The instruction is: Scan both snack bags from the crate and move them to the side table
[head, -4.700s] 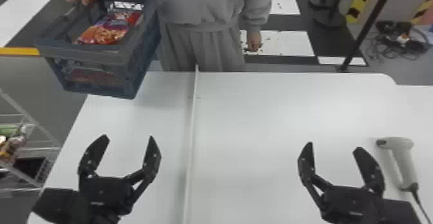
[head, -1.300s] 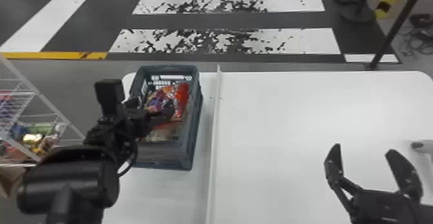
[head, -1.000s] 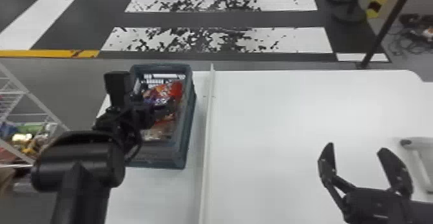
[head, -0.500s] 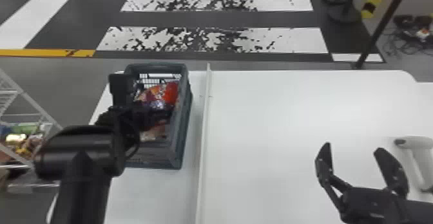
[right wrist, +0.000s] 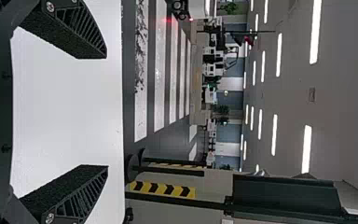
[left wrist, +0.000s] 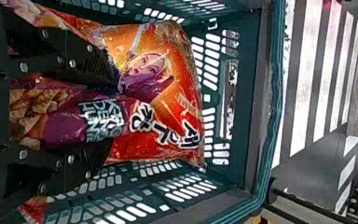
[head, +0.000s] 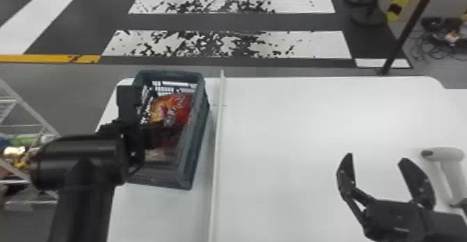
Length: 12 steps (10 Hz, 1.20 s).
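Left hand (left wrist: 113, 116) grasps one snack bag (left wrist: 165, 105) inside crate (head: 196, 147), right hand (head: 377, 157) open; both scans and transfers apparently remain.

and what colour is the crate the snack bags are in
Dark blue-grey in the head view; the crate shows best there, though its plastic looks more teal in the left wrist view.

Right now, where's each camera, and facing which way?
Head view: on the head, facing forward-down at the crate; shows left arm, right hand.
Left wrist view: on that wrist, facing a snack bag in the crate; shows left hand.
Right wrist view: on that wrist, facing across the table; shows right hand.
The first two share the crate.
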{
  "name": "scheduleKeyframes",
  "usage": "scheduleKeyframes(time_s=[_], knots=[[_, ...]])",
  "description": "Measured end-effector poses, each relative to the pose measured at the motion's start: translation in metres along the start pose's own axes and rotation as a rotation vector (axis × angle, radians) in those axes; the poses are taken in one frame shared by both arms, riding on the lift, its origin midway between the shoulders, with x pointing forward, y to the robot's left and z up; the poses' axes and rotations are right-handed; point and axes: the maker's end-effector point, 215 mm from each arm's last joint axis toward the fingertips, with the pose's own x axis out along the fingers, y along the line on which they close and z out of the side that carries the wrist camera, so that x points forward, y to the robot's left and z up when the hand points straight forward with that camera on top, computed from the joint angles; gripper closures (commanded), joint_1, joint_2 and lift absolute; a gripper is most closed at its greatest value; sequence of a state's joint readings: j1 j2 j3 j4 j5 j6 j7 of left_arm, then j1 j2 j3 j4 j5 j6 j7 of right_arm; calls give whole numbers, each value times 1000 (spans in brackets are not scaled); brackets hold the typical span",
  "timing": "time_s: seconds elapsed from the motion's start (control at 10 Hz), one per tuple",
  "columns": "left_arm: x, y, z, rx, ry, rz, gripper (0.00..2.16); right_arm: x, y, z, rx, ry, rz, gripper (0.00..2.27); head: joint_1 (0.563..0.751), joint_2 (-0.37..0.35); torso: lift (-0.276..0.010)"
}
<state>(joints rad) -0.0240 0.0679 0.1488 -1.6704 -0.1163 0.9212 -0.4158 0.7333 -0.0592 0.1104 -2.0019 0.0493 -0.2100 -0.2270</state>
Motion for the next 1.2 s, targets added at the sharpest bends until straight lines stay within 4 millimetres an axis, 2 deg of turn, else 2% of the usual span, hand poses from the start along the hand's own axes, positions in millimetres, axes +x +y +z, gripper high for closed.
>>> scheduleKeyframes(time_s=[0.1, 0.2, 0.5, 1.0, 1.2], knots=[[-8, 0, 4, -9, -21, 1, 2135, 0, 0, 0, 0, -1, 0, 83, 695, 79, -75], [-19, 11, 6, -50, -34, 41, 2135, 0, 1, 0, 2, 0, 1, 83, 695, 97, -75], [-46, 23, 14, -140, -89, 32, 2135, 0, 3, 1, 5, -1, 5, 83, 695, 124, -75], [-70, 10, 41, -318, -206, -146, 2135, -1, 6, 1, 5, -1, 8, 83, 695, 117, -75], [-87, 3, 53, -368, -257, -208, 2135, -1, 8, 1, 5, -1, 9, 83, 695, 114, -75]])
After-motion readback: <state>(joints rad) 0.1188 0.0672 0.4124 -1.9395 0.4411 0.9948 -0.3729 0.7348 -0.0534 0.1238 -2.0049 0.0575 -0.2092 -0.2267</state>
